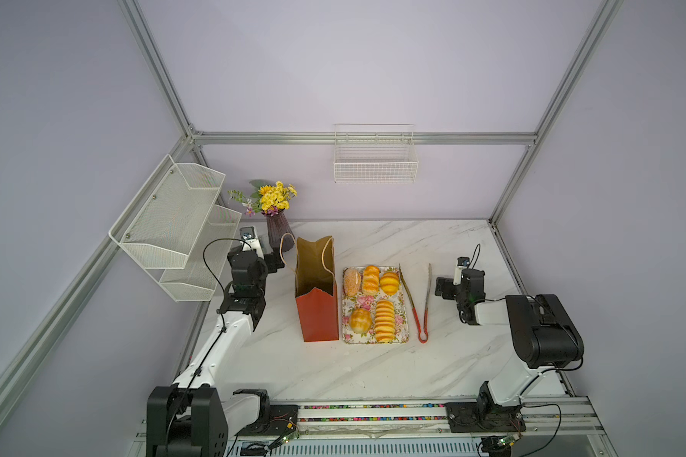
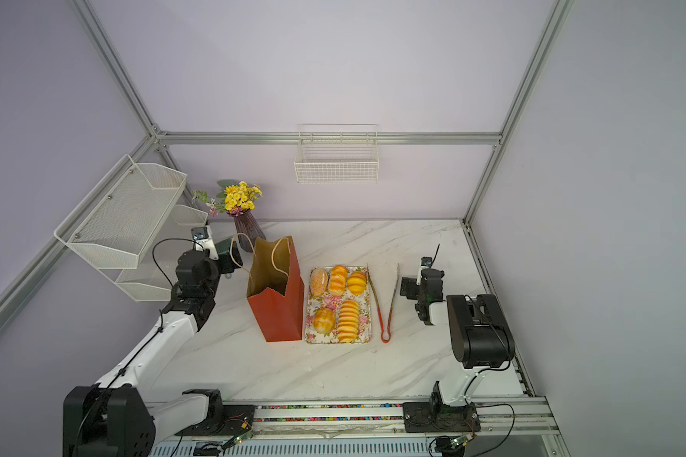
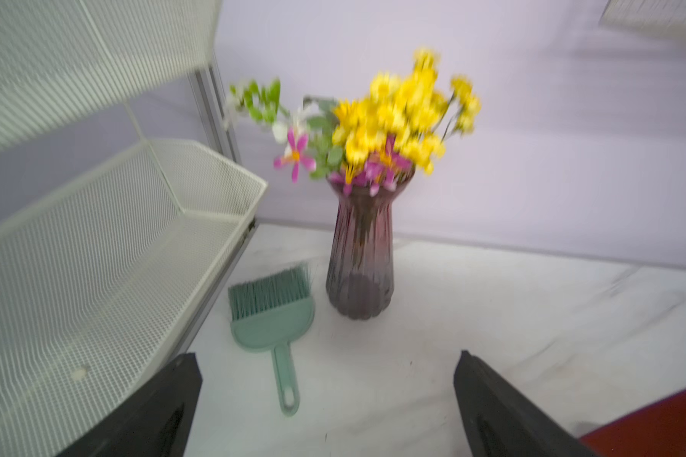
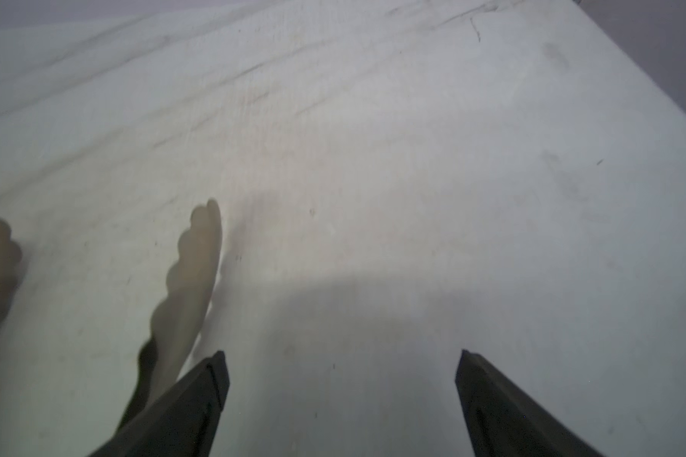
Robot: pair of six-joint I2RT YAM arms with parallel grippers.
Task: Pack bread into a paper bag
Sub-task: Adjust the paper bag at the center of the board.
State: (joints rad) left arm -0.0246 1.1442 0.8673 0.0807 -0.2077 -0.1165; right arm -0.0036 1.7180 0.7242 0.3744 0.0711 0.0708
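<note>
White marble-veined tabletop (image 1: 373, 368) enclosed by lilac walls. Left gripper (image 3: 329, 356), jaws spread wide and empty, stands near the paper bag (image 1: 319, 316). The bag is tall and narrow, red-orange outside and brown kraft inside, upright with its mouth open and thin tan cord handles raised. Right gripper (image 4: 343, 356), likewise wide apart and empty, hovers beside red-handled tongs (image 1: 420, 312). Between bag and tongs, a floral tray (image 1: 401, 316) carries the bread (image 1: 385, 320). The far row holds a speckled tan oval, a ribbed loaf and a round bun; the near row holds a round bun and a long ribbed loaf. All but the oval are glossy golden-orange.
</note>
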